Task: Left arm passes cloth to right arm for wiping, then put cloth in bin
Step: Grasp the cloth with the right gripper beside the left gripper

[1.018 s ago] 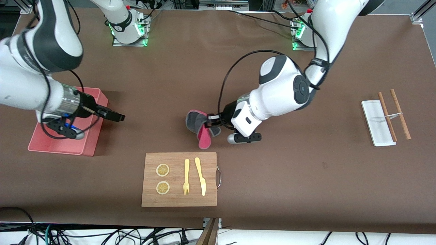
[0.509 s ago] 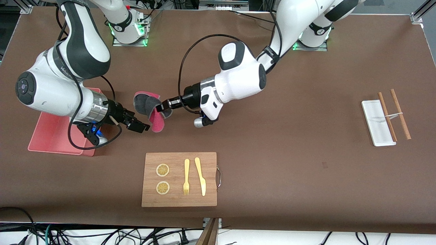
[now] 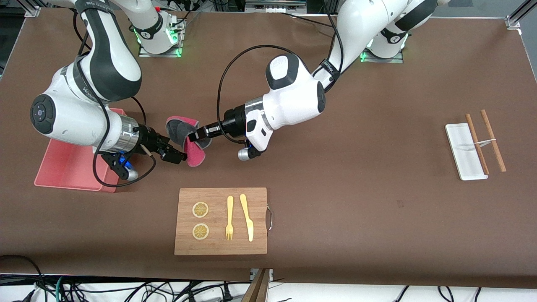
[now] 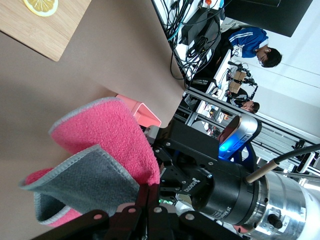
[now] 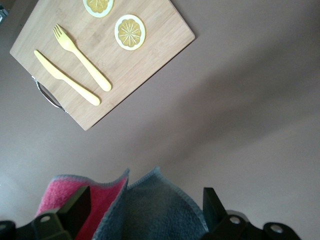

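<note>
The left gripper (image 3: 194, 136) pinches the cloth (image 3: 184, 140) in the air between the right gripper's (image 3: 174, 155) spread fingers; released before they close, it would drop short of the bin (image 3: 63, 167).

Both arms: glossy white shells, dark grey joint bands and round end caps. Black fingers (image 3: 174, 156) on the right gripper (image 3: 175, 154), black fingers (image 3: 195, 136) on the left gripper (image 3: 196, 135). Above each set of fingers black housing, then a silver metal collar. Black cables loop from wrist to forearm. Bases glow green; blue light under the right wrist.
</note>
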Robot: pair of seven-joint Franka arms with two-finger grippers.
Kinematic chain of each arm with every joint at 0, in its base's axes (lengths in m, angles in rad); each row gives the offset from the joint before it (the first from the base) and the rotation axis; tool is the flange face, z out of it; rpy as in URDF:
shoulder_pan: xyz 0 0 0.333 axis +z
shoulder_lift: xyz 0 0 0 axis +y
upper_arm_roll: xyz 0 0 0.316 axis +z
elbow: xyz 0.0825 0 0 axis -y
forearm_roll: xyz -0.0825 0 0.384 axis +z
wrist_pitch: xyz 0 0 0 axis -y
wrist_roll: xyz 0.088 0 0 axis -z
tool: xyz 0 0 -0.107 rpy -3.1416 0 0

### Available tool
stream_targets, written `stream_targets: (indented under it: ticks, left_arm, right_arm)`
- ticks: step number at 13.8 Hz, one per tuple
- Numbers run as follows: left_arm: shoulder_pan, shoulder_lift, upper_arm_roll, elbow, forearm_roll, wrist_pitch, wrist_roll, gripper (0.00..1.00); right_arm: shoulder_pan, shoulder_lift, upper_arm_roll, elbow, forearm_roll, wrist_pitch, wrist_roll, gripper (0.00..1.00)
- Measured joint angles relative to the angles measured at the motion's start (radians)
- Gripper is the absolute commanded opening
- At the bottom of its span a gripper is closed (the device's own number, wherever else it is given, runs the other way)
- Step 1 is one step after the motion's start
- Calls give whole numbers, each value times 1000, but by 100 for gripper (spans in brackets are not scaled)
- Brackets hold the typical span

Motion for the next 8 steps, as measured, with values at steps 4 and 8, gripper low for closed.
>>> stream_targets:
  ticks: [4, 8]
  left_arm:
    - [0, 2, 0, 0, 0, 0, 0, 0]
    - [0, 2, 0, 1, 0, 0, 0, 0]
  right_arm:
    - [0, 0, 0, -1, 0, -10, 0, 92]
    - [13, 0, 0, -1, 2, -9, 0, 87]
